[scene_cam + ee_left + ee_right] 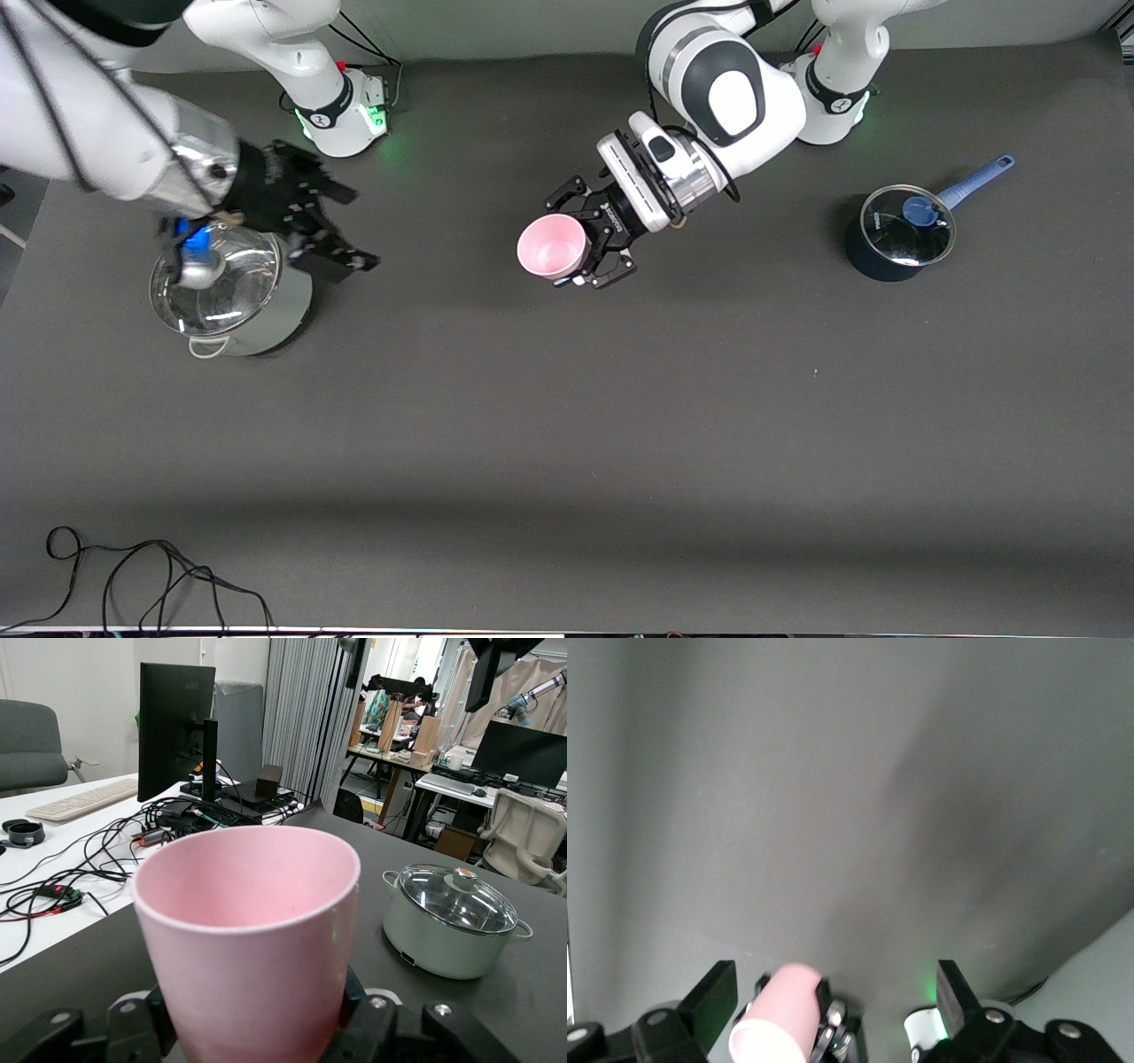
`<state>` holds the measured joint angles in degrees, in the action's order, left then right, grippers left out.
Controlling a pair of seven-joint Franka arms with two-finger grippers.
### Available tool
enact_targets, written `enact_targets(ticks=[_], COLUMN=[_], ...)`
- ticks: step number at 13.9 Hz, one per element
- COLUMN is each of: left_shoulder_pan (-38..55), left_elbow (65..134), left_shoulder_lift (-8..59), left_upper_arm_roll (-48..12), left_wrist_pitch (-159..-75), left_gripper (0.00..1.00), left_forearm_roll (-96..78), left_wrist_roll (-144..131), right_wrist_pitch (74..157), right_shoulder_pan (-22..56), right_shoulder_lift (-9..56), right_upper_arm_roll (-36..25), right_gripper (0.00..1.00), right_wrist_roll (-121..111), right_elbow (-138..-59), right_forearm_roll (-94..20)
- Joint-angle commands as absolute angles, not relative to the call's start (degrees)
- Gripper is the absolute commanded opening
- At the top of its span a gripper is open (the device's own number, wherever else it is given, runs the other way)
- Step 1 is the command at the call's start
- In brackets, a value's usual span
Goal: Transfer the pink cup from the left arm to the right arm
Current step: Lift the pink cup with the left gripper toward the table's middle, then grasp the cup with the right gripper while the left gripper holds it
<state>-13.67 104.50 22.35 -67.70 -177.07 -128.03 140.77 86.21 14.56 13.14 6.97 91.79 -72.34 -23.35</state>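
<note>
The left pincer (pixel 592 251) has the pink cup (pixel 553 247) clamped near its base, held up in the air over the middle of the dark counter (pixel 567 425), its mouth turned upward. The right pincer (pixel 330 232) hangs with its fingers spread wide and nothing between them, just beside the lidded steel pot (pixel 232 297). It looks to be above the counter, though the height is hard to judge. A blue saucepan (pixel 897 232) sits on the left arm's side of the counter.

The left hand (pixel 595 246) is gripping the pink cup (pixel 553 247) over the counter (pixel 567 425) while the right hand (pixel 332 232), fingers spread, is hovering beside the steel pot (pixel 232 292)
</note>
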Motion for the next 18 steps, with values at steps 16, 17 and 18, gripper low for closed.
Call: enact_targets(ticks=[16, 17, 18], left_shoulder_pan=[-12.7, -12.7, -12.7], left_elbow=[103.4, 103.4, 103.4], left_shoulder_lift=[21.8, 21.9, 21.9], left_upper_arm_roll=[-66.4, -66.4, -66.4], left_wrist_pitch=[-178.9, -178.9, -178.9], left_gripper=[0.38, 0.38, 0.38], left_forearm_roll=[-129.3, -129.3, -129.3], left_wrist_roll=[140.1, 140.1, 140.0], right_wrist_pitch=[91.4, 91.4, 91.4], right_shoulder_pan=[33.8, 33.8, 33.8], right_shoulder_lift=[28.9, 28.9, 28.9], right_upper_arm_roll=[6.5, 6.4, 6.3], right_gripper=[0.12, 0.0, 0.0], right_wrist_roll=[104.2, 104.2, 104.1], right_elbow=[-58.3, -58.3, -58.2], right_forearm_roll=[-15.3, -15.3, -15.3])
